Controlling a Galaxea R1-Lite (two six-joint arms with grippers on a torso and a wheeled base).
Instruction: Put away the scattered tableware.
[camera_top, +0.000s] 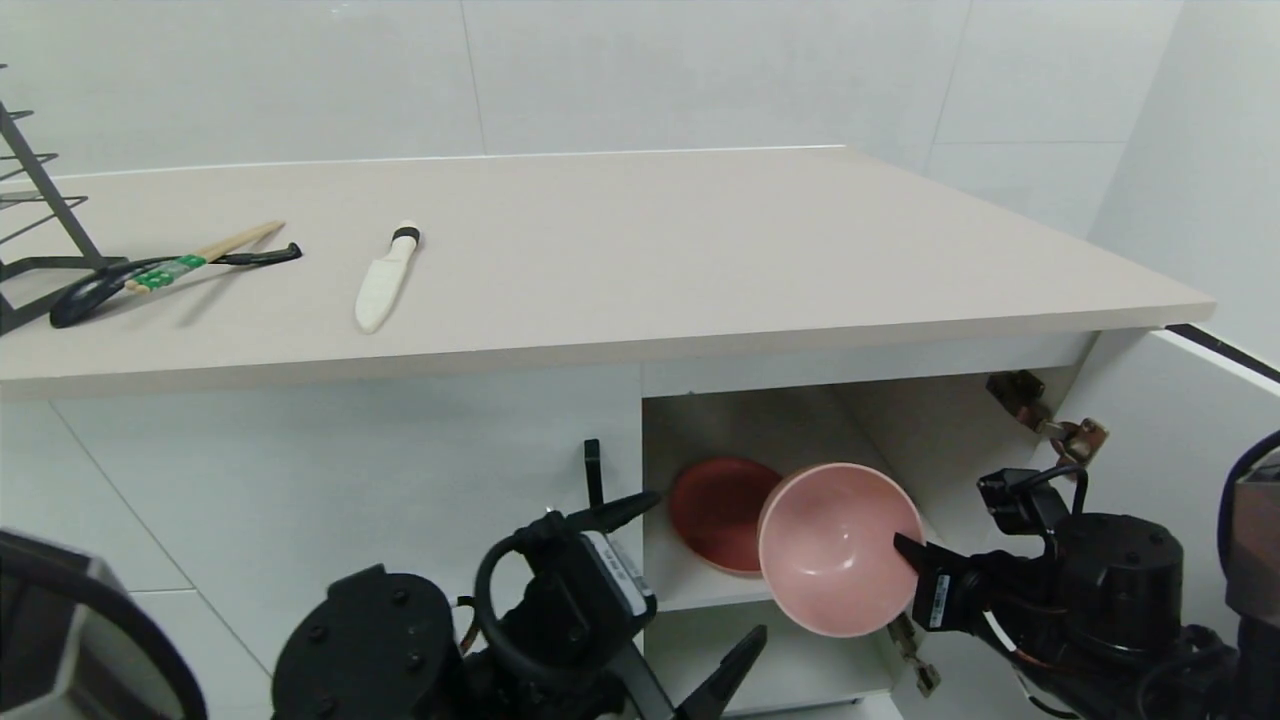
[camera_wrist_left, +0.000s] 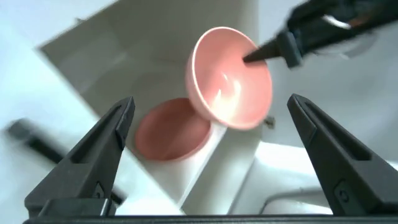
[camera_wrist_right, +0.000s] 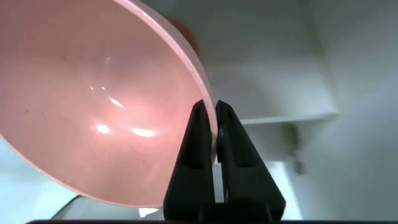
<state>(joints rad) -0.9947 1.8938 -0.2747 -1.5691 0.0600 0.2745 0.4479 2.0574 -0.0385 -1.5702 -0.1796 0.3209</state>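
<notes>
My right gripper is shut on the rim of a pink bowl, holding it tilted in front of the open cabinet. In the right wrist view its fingers pinch the pink bowl at the rim. A red plate lies on the cabinet shelf just behind the bowl. My left gripper hangs open below the counter, left of the bowl; in the left wrist view the left gripper frames the pink bowl and the red plate. On the countertop lie a white knife, a black ladle and chopsticks.
A black wire rack stands at the counter's far left. The cabinet door is swung open to the right, its hinges exposed. A lower shelf sits beneath the plate's shelf. A black handle marks the shut door on the left.
</notes>
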